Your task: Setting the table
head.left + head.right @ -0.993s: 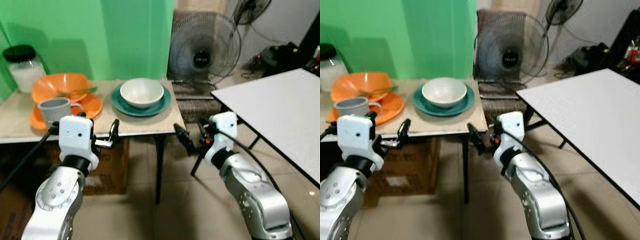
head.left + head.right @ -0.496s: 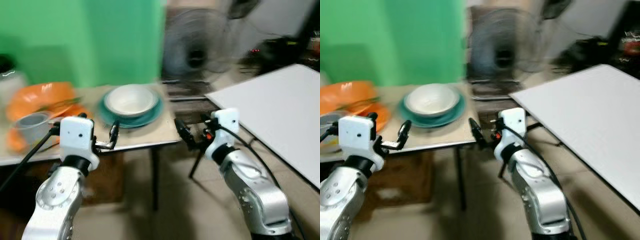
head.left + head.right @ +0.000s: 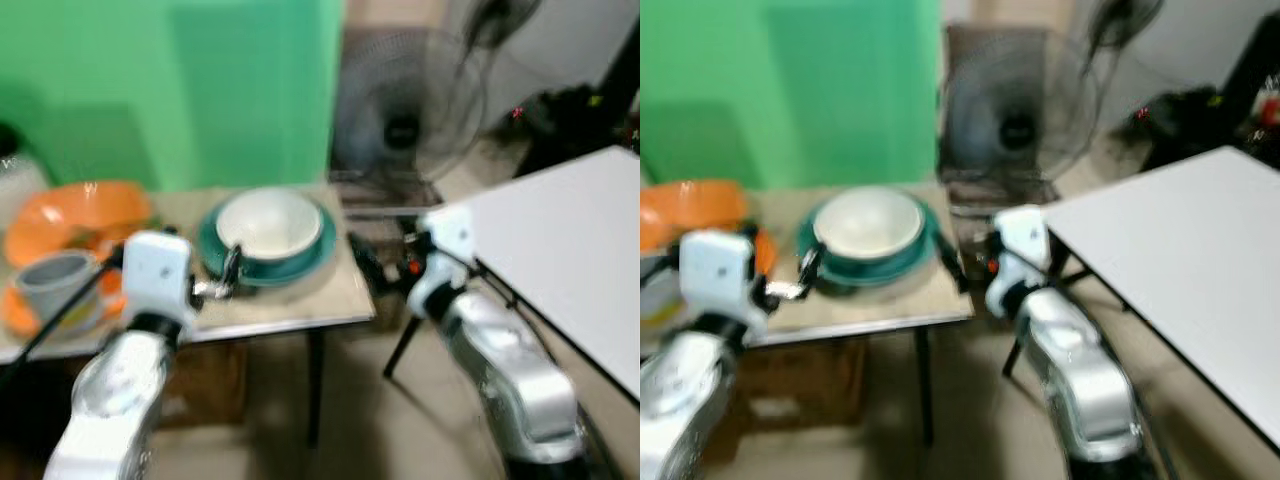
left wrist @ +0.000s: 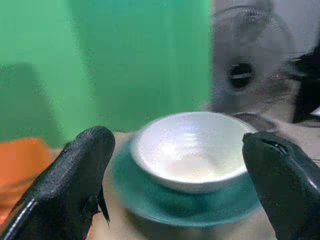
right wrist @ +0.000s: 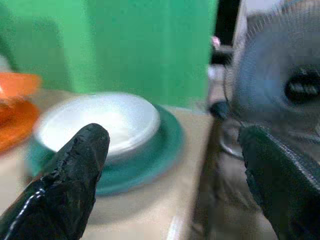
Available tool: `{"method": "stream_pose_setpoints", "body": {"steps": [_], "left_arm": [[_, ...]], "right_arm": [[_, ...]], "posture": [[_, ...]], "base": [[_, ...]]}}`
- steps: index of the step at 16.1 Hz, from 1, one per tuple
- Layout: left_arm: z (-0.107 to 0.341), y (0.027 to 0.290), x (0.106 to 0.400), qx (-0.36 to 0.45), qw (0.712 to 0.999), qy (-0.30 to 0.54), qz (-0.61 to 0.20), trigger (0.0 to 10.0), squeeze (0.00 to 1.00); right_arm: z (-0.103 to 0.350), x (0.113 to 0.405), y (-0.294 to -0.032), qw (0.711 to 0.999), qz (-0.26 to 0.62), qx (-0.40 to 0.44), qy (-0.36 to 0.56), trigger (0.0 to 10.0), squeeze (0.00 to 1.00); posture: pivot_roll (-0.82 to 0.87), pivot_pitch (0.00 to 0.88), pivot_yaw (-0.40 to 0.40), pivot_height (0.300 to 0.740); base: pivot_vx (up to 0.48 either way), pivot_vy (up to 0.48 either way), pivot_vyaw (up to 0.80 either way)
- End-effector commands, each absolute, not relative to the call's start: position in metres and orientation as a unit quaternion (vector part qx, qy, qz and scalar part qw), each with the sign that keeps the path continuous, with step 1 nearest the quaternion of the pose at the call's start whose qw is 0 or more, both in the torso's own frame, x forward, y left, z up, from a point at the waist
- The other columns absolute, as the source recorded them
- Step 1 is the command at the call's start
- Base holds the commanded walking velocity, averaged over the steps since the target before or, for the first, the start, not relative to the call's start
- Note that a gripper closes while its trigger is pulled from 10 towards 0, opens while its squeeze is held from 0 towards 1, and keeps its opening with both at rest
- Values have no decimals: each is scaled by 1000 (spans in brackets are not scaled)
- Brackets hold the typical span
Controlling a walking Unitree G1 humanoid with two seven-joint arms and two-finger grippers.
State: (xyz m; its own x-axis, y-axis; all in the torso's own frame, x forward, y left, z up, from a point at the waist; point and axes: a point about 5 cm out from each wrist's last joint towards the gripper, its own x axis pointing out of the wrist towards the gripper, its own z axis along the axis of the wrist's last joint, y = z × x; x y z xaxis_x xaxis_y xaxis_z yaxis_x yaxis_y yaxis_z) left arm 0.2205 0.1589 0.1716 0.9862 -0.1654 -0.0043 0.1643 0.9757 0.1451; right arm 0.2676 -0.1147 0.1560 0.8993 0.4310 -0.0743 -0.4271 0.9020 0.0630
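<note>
**Both grippers raised before the white bowl**

Nearest the camera, the two silver arms reach forward (the head views are blurred). The left gripper (image 3: 228, 272) hangs over the near part of the small table (image 3: 300, 310), its black fingers (image 4: 75, 185) spread wide with nothing between them. The right gripper (image 3: 362, 262) is off the table's right edge, also spread wide and holding nothing.

Just beyond the left gripper sits the white bowl (image 3: 269, 222), resting on a teal plate (image 3: 315, 250); in the left wrist view the bowl lies straight ahead between the two fingers, not touched. In the right wrist view the bowl and plate lie ahead and to one side, apart from the fingers.

Further left on the table are a grey cup (image 3: 52, 282) on an orange plate (image 3: 14, 311), with an orange bowl (image 3: 75, 212) behind it. A white table (image 3: 560, 240) stands to the right. At the back are a green wall (image 3: 180, 90) and a standing fan (image 3: 408, 110).
</note>
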Motion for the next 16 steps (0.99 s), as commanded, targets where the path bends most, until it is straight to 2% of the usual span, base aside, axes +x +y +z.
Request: {"method": "stream_pose_setpoints", "body": {"steps": [1,3,5,7,8,10,11,12,14,15,16], "left_arm": [[174,164,218,87,993,-5,-77,10000,0],[174,164,218,92,993,-5,-81,10000,0],[174,162,219,101,991,-2,-92,10000,0],[174,156,219,107,986,0,-125,10000,0],[174,154,220,100,986,1,-136,10000,0],[173,151,220,99,980,2,-175,10000,0],[170,153,220,106,977,12,-186,10000,0],[169,153,220,108,976,17,-188,10000,0],[161,152,220,112,963,35,-242,10000,0],[161,150,219,99,960,40,-261,10000,549],[161,147,217,80,953,43,-289,10000,1000]], "right_arm": [[157,269,-109,973,227,28,42,10000,0],[157,270,-110,973,224,30,40,10000,0],[159,276,-117,978,202,47,35,10000,0],[163,286,-126,981,177,55,50,10000,0],[162,291,-129,976,174,90,92,10000,0],[167,300,-134,971,179,117,103,10000,0],[169,307,-137,969,179,124,120,10000,1000],[170,309,-138,967,178,130,129,10000,1000],[173,324,-146,957,166,148,188,10000,1000],[172,328,-149,954,159,153,203,10000,1000],[171,334,-152,951,148,161,219,10000,1000]], "posture": [[-14,0,-19,740],[-13,0,-15,740],[-17,0,-2,740],[-17,0,0,740],[-21,0,0,740],[-26,0,-5,740],[-33,0,-8,740],[-37,0,-8,740],[-60,0,-4,740],[-64,0,-4,740],[-62,0,-12,740]], "base": [[345,0,800],[349,0,800],[334,0,0],[0,0,0],[0,0,0],[0,0,0],[0,0,0],[0,0,0],[0,0,0],[0,0,0],[0,0,0]]}}
